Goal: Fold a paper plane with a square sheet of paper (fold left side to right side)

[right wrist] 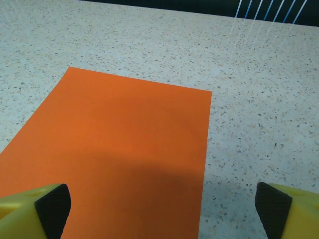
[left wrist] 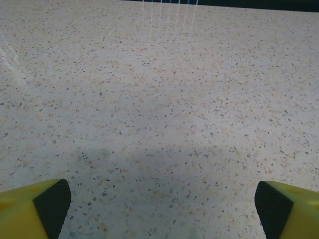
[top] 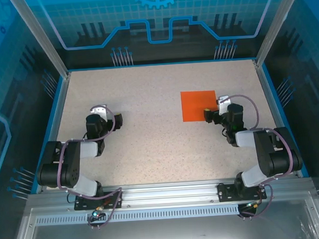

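The square sheet of paper point(top: 198, 105) is bright orange and lies flat and uncreased on the speckled table, right of centre. My right gripper point(top: 216, 108) hovers at the sheet's near right corner. In the right wrist view the sheet of paper point(right wrist: 124, 149) spreads ahead and to the left under my open right gripper point(right wrist: 162, 209); its right edge runs between the fingertips point(right wrist: 52, 204). My left gripper point(top: 108, 115) stands open over bare table on the left, far from the sheet, and in its wrist view the left gripper point(left wrist: 162, 209) has nothing between its fingers. A paper plane is out of view.
The speckled table point(top: 150, 142) is ringed by a blue rim and aluminium posts point(top: 41, 37). Both arm bases sit on the rail point(top: 164, 195) at the near edge. Open table lies between the two grippers.
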Controlling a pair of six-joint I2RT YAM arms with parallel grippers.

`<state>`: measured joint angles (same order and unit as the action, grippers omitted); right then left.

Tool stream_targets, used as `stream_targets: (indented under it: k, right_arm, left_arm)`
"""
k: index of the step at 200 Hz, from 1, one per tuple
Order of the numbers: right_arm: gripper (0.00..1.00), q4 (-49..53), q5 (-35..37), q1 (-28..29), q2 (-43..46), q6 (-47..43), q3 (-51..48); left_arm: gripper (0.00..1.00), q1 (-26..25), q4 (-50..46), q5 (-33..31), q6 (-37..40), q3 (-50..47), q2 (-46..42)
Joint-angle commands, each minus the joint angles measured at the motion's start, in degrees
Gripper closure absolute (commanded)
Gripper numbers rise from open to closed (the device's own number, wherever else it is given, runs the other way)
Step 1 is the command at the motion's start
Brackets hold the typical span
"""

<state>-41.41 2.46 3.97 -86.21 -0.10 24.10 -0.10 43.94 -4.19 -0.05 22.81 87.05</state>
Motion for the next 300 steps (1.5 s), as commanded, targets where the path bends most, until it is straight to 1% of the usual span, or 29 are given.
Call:
stream_targets:
  k: [1, 136, 152, 166, 187, 201, 214, 228, 236, 256, 275, 300]
  right_arm:
    - [0.01, -0.43, -0.79, -0.92, 0.1, -0.72, 1.3]
    - [0.01, -0.42, -0.96, -1.03, 0.13, -0.65, 1.26]
    - [0.01, 0.42, 0.04, -0.96, 0.54, -0.45, 1.65]
    - [0.01, 7.17, 0.83, -0.88, 4.09, -0.01, 4.1]
    - [0.01, 23.89, 1.74, -0.79, 8.84, 3.43, 10.9]
    - [0.01, 34.46, 1.13, -0.25, 9.36, 6.66, 15.89]
    - [0.01, 43.45, 0.35, 0.91, 8.15, 10.15, 21.02]
    - [0.01, 50.99, 0.8, 3.46, 4.79, 13.56, 25.86]
    - [0.01, 54.43, 1.43, 5.15, 2.19, 14.92, 29.72]
    - [0.01, 62.0, 4.27, 9.71, -5.75, 15.65, 37.86]
    - [0.01, 66.64, 6.62, 11.83, -13.44, 17.28, 45.01]
    - [0.01, 68.46, 7.99, 12.72, -20.25, 20.17, 50.78]
  left_arm:
    - [0.01, 0.01, 0.16, 1.24, -0.08, 1.41, -0.24]
    - [0.01, 0.1, 0.21, 1.26, -0.21, 1.45, -0.33]
    - [0.01, 0.1, -0.19, 0.69, -0.44, 1.47, -0.75]
    - [0.01, 0.05, -3.96, -1.17, -1.1, 2.18, -4.0]
    - [0.01, 0.02, -13.98, -6.41, -4.0, 4.16, -11.62]
    - [0.01, 0.01, -22.22, -7.28, -7.95, 6.33, -16.6]
    - [0.01, -0.37, -30.56, -5.29, -12.46, 9.38, -19.97]
    - [0.01, -1.31, -38.96, -2.72, -17.14, 12.77, -21.78]
    - [0.01, -2.21, -42.82, -1.03, -18.34, 14.73, -22.17]
    - [0.01, -5.11, -50.92, -0.1, -20.55, 18.34, -22.23]
    - [0.01, -6.95, -54.86, 1.65, -23.06, 19.66, -22.37]
    - [0.01, -8.54, -57.05, 3.43, -25.07, 19.56, -23.03]
